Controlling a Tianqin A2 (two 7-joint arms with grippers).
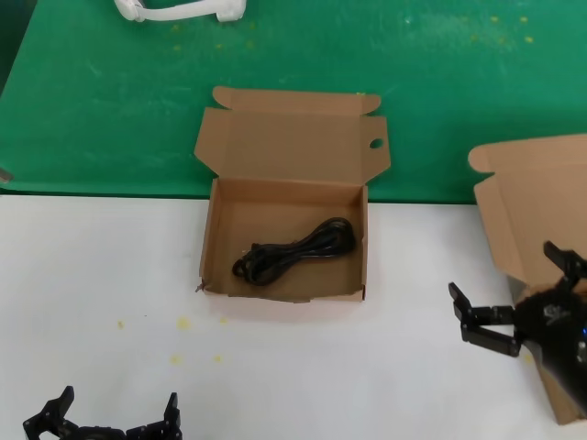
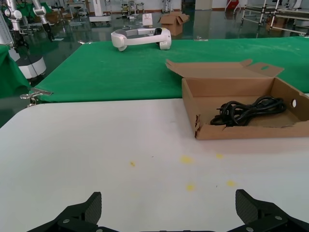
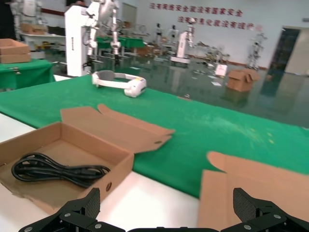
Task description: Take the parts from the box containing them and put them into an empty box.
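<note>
A brown cardboard box [image 1: 213,240] with a round hole [image 1: 376,144] in its lid flap stands open at the table's middle. One coiled black cable bundle [image 1: 293,252] lies inside it and also shows in the left wrist view [image 2: 248,110] and the right wrist view [image 3: 53,169]. A second brown box [image 1: 523,211] stands at the right edge; its inside is hidden behind my right arm. My right gripper [image 1: 514,280] is open and empty beside that box's lid [image 3: 251,193]. My left gripper [image 1: 110,417] is open and empty, low at the near left.
A green cloth [image 1: 110,101] covers the far half of the table, with a white headset [image 1: 179,11] at its back. The near half is a white tabletop [image 1: 101,266] with small yellow spots [image 1: 183,323].
</note>
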